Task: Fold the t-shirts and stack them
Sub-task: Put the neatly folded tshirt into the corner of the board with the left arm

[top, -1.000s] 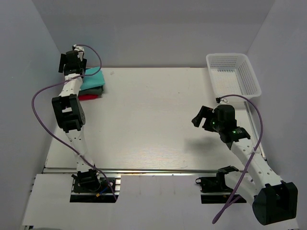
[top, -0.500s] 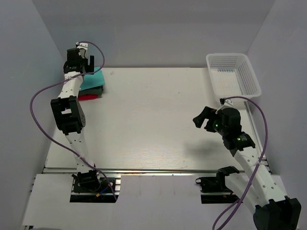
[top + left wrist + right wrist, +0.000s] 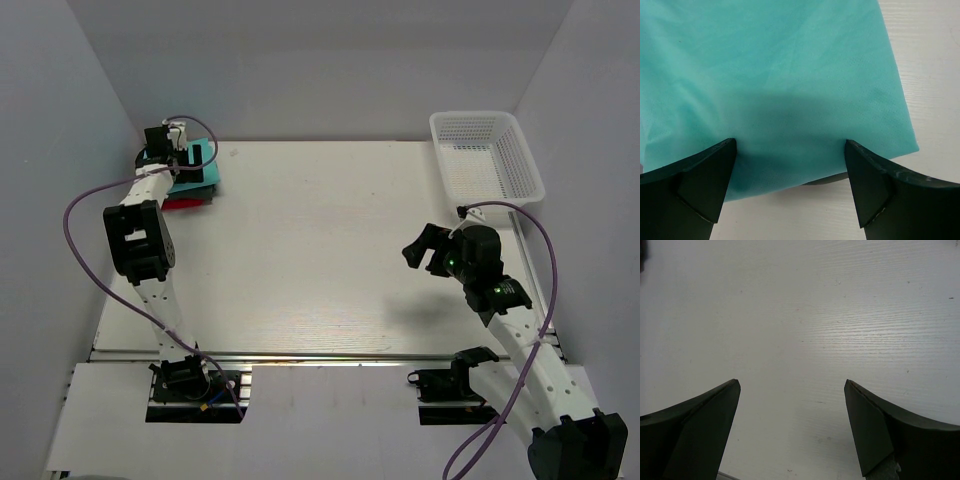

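My left claw (image 3: pixel 790 145) hangs spread apart over the folded teal shirt (image 3: pixel 775 65), laid atop the other shirts (image 3: pixel 187 203) at the surface's (image 3: pixel 330 250) far-left corner to keep one tidy pile (my right claw (image 3: pixel 790 385), likewise apart, idles over bare surface).

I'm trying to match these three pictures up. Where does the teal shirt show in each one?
Top external: the teal shirt lies folded near the far left corner.
Left wrist: it fills most of the picture, seen close from above.
Right wrist: not in it.
Shared landmark: the white wood-grain table, a strip down the right side of the left wrist view and all across the right wrist view.
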You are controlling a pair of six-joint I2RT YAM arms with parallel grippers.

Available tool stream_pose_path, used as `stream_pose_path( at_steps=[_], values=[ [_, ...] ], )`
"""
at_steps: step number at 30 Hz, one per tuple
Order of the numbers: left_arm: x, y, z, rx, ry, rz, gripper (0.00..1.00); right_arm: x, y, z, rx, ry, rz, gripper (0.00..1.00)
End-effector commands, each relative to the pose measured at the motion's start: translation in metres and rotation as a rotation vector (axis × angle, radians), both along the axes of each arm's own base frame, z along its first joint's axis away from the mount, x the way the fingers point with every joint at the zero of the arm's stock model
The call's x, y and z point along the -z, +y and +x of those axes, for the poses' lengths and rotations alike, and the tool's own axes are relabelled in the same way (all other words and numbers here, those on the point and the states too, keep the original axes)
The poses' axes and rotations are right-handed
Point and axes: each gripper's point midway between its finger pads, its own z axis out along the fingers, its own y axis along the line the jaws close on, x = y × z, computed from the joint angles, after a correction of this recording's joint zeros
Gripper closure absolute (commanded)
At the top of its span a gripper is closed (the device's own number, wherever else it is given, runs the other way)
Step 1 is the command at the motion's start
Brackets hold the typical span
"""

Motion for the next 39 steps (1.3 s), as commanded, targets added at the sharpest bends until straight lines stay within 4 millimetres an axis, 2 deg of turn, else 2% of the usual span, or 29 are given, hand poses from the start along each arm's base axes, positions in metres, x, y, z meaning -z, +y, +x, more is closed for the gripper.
stream_pose_path(
  at_steps=[1,3,5,8,9,11,12,13,14,16,17,19,20,21,22,23,24,25,26,27,29,30,31,32,33,34,35,36,39],
  values=[
    [-0.025,0.007,0.002,-0.04,-0.048,-0.002,0.01,-0.003,-0.001,-0.002,-0.015,-0.023,-0.012,0.1],
    [-0.023,0.008,0.0,-0.048,-0.037,0.003,0.01,-0.005,-0.002,-0.003,-0.014,-0.031,-0.015,0.1],
    [-0.036,0.013,-0.002,-0.058,-0.06,0.007,0.01,-0.008,-0.002,-0.004,-0.012,-0.044,-0.016,0.1],
    [-0.071,0.008,0.0,-0.025,-0.133,0.008,0.01,-0.011,-0.003,-0.004,-0.015,-0.055,-0.015,0.1],
    [-0.097,0.006,-0.001,-0.016,-0.175,0.009,0.01,-0.013,-0.002,-0.003,-0.02,-0.064,-0.019,0.1],
    [-0.126,-0.002,-0.003,0.007,-0.221,-0.025,0.01,-0.018,0.001,-0.004,-0.035,-0.073,-0.01,0.1],
    [-0.14,-0.013,-0.004,0.025,-0.242,-0.037,0.01,-0.02,0.001,-0.003,-0.039,-0.081,-0.008,0.1],
    [-0.167,-0.019,-0.013,0.027,-0.287,-0.06,0.01,-0.022,0.004,-0.003,-0.055,-0.087,0.001,0.1],
    [-0.183,-0.029,-0.017,0.04,-0.317,-0.08,0.01,-0.022,0.005,-0.003,-0.058,-0.089,0.008,0.1],
    [-0.19,-0.053,-0.031,0.078,-0.331,-0.212,0.01,-0.021,0.01,-0.003,-0.076,-0.101,0.031,0.1],
    [-0.198,-0.069,-0.045,0.112,-0.352,-0.26,0.01,-0.021,0.012,-0.002,-0.08,-0.12,0.048,0.1],
    [-0.198,-0.098,-0.063,0.136,-0.37,-0.377,0.01,-0.016,0.018,-0.005,-0.106,-0.108,0.068,0.1],
    [-0.162,-0.121,-0.081,0.165,-0.305,-0.434,0.01,-0.018,0.019,-0.004,-0.11,-0.115,0.077,0.1],
    [-0.182,-0.138,-0.1,0.199,-0.362,-0.466,0.01,-0.016,0.022,-0.005,-0.123,-0.105,0.082,0.1],
    [-0.185,-0.151,-0.108,0.223,-0.396,-0.487,0.01,-0.015,0.022,-0.006,-0.127,-0.1,0.084,0.1],
    [-0.158,-0.167,-0.124,0.227,-0.338,-0.524,0.01,-0.013,0.023,-0.007,-0.141,-0.095,0.077,0.1],
    [-0.153,-0.196,-0.138,0.27,-0.314,-0.535,0.01,-0.013,0.024,-0.008,-0.15,-0.096,0.076,0.1],
    [-0.157,-0.209,-0.151,0.296,-0.324,-0.531,0.01,-0.01,0.023,-0.01,-0.154,-0.09,0.063,0.1],
    [-0.134,-0.22,-0.165,0.286,-0.268,-0.529,0.01,-0.007,0.022,-0.01,-0.148,-0.08,0.06,0.1],
    [-0.126,-0.249,-0.182,0.349,-0.238,-0.53,0.01,-0.005,0.021,-0.011,-0.147,-0.075,0.057,0.1],
    [-0.104,-0.265,-0.212,0.358,-0.189,-0.542,0.01,0.0,0.019,-0.014,-0.139,-0.067,0.055,0.1],
    [-0.096,-0.279,-0.23,0.387,-0.162,-0.545,0.01,0.001,0.019,-0.016,-0.141,-0.071,0.053,0.1],
    [-0.091,-0.282,-0.241,0.382,-0.149,-0.544,0.01,-0.002,0.017,-0.018,-0.136,-0.088,0.055,0.1],
    [-0.07,-0.277,-0.255,0.346,-0.108,-0.514,0.01,0.008,0.016,-0.021,-0.134,-0.073,0.048,0.1],
    [-0.078,-0.282,-0.269,0.359,-0.126,-0.525,0.01,0.008,0.013,-0.02,-0.119,-0.088,0.043,0.1],
    [-0.066,-0.278,-0.279,0.348,-0.107,-0.505,0.01,0.01,0.011,-0.021,-0.109,-0.086,0.036,0.1],
    [-0.059,-0.27,-0.285,0.305,-0.09,-0.475,0.01,0.016,0.009,-0.023,-0.099,-0.081,0.031,0.1],
    [-0.065,-0.267,-0.289,0.289,-0.106,-0.476,0.01,0.018,0.007,-0.023,-0.093,-0.082,0.022,0.1],
    [-0.052,-0.259,-0.296,0.251,-0.081,-0.415,0.01,0.022,0.008,-0.022,-0.086,-0.074,0.036,0.1]
  ],
)
